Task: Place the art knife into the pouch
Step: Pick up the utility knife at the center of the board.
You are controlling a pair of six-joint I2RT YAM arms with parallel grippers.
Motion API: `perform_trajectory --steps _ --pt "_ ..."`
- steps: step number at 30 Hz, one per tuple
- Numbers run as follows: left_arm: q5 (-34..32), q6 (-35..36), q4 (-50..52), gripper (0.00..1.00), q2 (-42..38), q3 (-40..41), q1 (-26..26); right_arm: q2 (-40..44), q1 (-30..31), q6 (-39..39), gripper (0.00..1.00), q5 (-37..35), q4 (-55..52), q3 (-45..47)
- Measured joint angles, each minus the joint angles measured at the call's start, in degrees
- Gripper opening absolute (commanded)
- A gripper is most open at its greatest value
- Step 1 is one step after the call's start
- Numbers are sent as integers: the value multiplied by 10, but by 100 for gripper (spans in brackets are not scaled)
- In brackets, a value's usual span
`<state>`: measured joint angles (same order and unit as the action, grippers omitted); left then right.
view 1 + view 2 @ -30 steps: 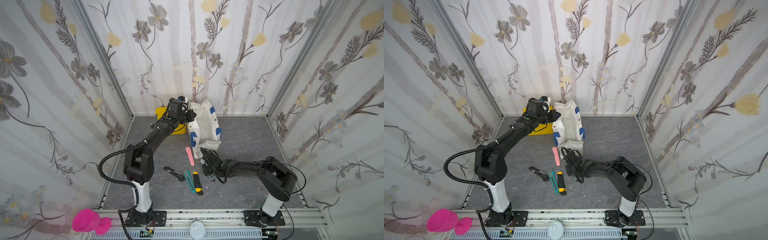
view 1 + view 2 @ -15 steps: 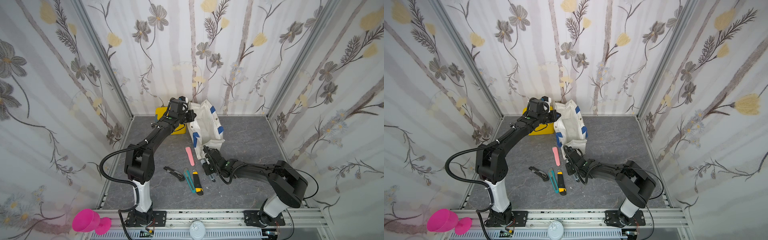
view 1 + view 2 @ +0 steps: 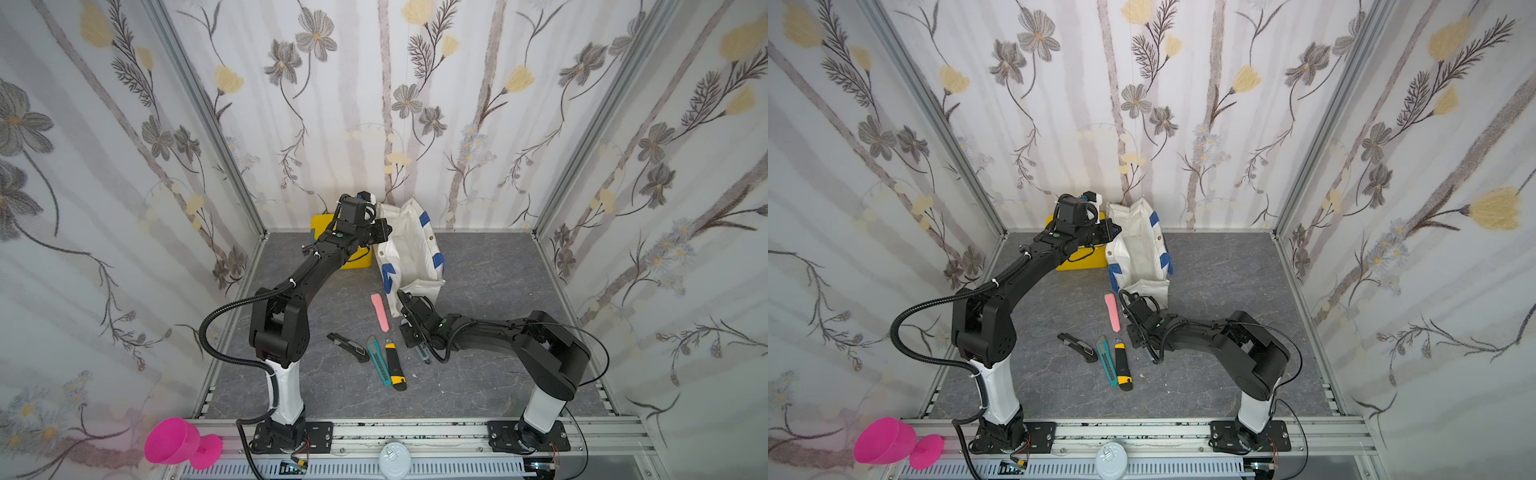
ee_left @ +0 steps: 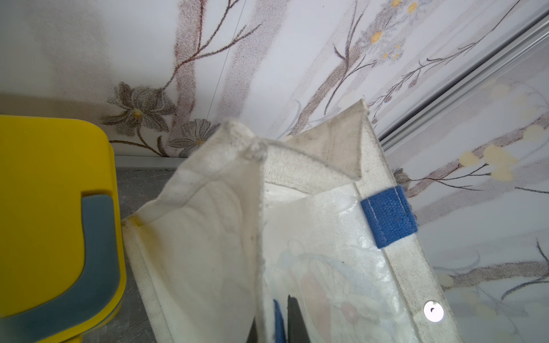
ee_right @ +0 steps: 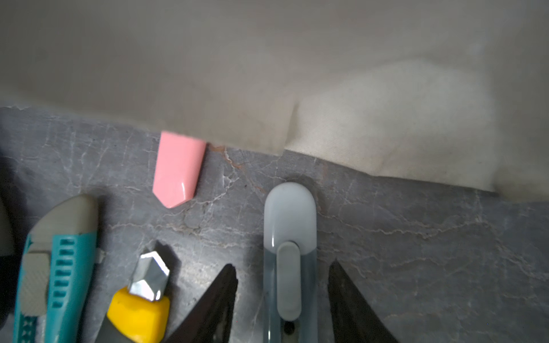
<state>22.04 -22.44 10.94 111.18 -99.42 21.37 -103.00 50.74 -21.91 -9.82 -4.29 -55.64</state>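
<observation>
The pouch point(image 3: 411, 249) point(image 3: 1138, 253), a white canvas bag with blue patches, stands open at the back of the table. My left gripper point(image 3: 380, 232) point(image 4: 271, 326) is shut on the pouch's point(image 4: 326, 252) rim and holds it up. A pale grey-blue art knife point(image 5: 289, 225) point(image 3: 424, 354) lies flat on the grey table just in front of the pouch point(image 5: 386, 118). My right gripper point(image 5: 282, 265) point(image 3: 405, 301) point(image 3: 1127, 299) is open low over the knife. One finger stands on each side of the handle, with a gap on both sides.
Several other knives lie left of the right gripper: pink point(image 3: 379, 311) point(image 5: 178, 169), black point(image 3: 348, 341), teal point(image 3: 378, 359) point(image 5: 59, 267) and yellow-black point(image 3: 395, 365) point(image 5: 139, 311). A yellow box point(image 3: 322, 224) point(image 4: 44, 208) sits beside the pouch. A pink cup point(image 3: 174, 442) lies on the front rail.
The right gripper's jaws have spread wider around the pale knife, and that arm's elbow has swung back in to the left. The left gripper still holds the pouch rim.
</observation>
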Motion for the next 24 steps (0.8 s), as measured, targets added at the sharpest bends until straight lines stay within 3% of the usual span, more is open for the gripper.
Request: perform_trajectory --steps 7,11,18,24 --pt "-5 4 4 0 1 -4 0 -18 -2 10 43 -6 0 -8" --pt "-5 4 3 0 5 -8 0 -27 -2 12 27 -10 8 -13" --pt "-6 9 3 0 9 -8 -1 -31 -4 14 24 -10 20 -17" --pt "-6 9 5 0 13 -8 -2 27 -5 11 25 -9 3 12"
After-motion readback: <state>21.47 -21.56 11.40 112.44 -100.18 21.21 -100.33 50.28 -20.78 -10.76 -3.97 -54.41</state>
